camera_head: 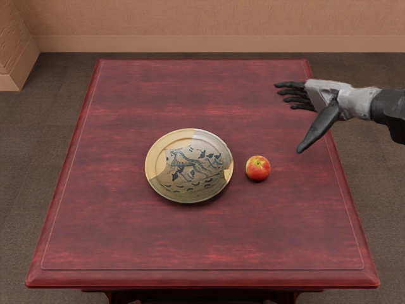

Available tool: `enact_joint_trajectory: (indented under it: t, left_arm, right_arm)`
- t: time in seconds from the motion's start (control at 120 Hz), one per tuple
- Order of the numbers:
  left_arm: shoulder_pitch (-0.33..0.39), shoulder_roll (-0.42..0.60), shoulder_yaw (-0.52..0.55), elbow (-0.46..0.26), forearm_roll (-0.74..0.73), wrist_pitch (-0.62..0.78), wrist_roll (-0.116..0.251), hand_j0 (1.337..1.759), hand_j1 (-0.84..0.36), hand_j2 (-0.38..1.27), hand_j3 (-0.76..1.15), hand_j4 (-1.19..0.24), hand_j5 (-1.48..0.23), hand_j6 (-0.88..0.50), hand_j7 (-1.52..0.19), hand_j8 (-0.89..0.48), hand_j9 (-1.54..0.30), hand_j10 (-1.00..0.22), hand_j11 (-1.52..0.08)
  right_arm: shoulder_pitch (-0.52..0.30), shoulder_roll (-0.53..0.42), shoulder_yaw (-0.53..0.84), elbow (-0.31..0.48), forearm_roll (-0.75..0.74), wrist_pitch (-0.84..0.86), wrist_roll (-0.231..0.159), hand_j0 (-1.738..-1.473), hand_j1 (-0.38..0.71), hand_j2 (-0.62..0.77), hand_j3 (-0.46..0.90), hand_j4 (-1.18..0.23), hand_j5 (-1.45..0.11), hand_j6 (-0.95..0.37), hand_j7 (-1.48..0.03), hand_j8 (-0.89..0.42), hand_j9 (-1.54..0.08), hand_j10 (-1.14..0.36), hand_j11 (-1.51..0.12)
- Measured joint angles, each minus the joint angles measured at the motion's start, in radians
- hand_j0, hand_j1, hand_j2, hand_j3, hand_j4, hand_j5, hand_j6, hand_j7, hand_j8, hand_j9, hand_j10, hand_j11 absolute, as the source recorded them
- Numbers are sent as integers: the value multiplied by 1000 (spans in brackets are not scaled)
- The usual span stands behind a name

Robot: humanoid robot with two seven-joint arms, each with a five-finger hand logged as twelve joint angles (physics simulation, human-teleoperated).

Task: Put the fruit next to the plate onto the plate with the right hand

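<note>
A red and yellow apple [257, 168] rests on the table just right of a cream plate [157, 162] painted with a blue design. The plate sits near the table's middle with nothing on it. My right hand [304, 107] comes in from the right edge and hovers above the table's far right side, well up and to the right of the apple. Its dark fingers are spread, the thumb points down toward the table, and it holds nothing. The left arm does not show.
The dark red wooden table [126, 234] has raised edges all round. Brown carpet floor [44, 126] surrounds it, and a tan wall runs along the back.
</note>
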Motion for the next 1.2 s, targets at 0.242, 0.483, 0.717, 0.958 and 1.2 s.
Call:
enact_joint_trajectory:
  t: [0.242, 0.483, 0.717, 0.958, 1.2]
  left_arm:
    - [0, 0, 0, 0, 0, 0, 0, 1658, 68, 47, 0, -234, -304, -234, -304, -234, -304, -234, -304]
    - [0, 0, 0, 0, 0, 0, 0, 1658, 68, 47, 0, -234, -304, -234, -304, -234, -304, -234, -304]
    - [0, 0, 0, 0, 0, 0, 0, 1658, 69, 47, 0, -234, -304, -234, -304, -234, -304, -234, -304]
    - [0, 0, 0, 0, 0, 0, 0, 1658, 69, 47, 0, -234, -304, -234, -304, -234, -304, -234, -304]
    - [0, 0, 0, 0, 0, 0, 0, 1658, 69, 47, 0, -234, -304, -234, -304, -234, -304, -234, -304]
  right_arm:
    - [5, 8, -155, 143, -163, -338, -56, -1658, -296, -7, 0, -48, -59, -49, -59, -48, -59, -47, -59]
    - [69, 131, -374, 207, -208, -653, -149, -1658, -296, -7, 0, -48, -59, -49, -59, -48, -59, -47, -59]
    - [102, 203, -455, 270, -236, -826, -310, -1658, -296, -7, 0, -47, -59, -48, -59, -48, -59, -47, -59]
    - [118, 276, -465, 285, -243, -854, -354, -1658, -296, -7, 0, -47, -59, -48, -59, -47, -59, -47, -59]
    - [160, 319, -465, 286, -237, -857, -358, -1658, -296, -8, 0, -46, -59, -47, -59, -47, -59, -46, -59]
